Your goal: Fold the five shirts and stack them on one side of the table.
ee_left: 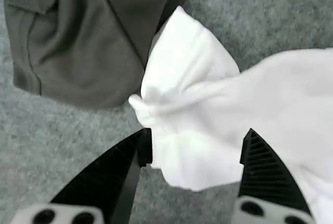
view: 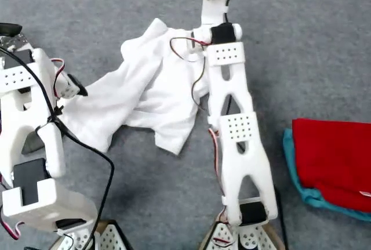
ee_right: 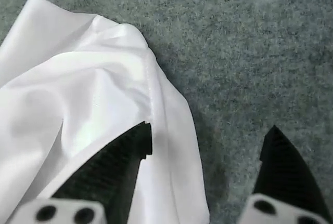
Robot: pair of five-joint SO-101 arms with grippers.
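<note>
Lying crumpled, white shirt (view: 145, 96), long axis diagonal across table (view: 301, 41)

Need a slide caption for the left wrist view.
Left end effector open astride a bunched corner of the white shirt, dark grey shirt beside it on the grey table.

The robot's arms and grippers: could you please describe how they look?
The left arm and right arm are white plastic with tapered, perforated links, black motors, and red, white and black cables. The left gripper and right gripper have black, ribbed, pointed fingers.
</note>
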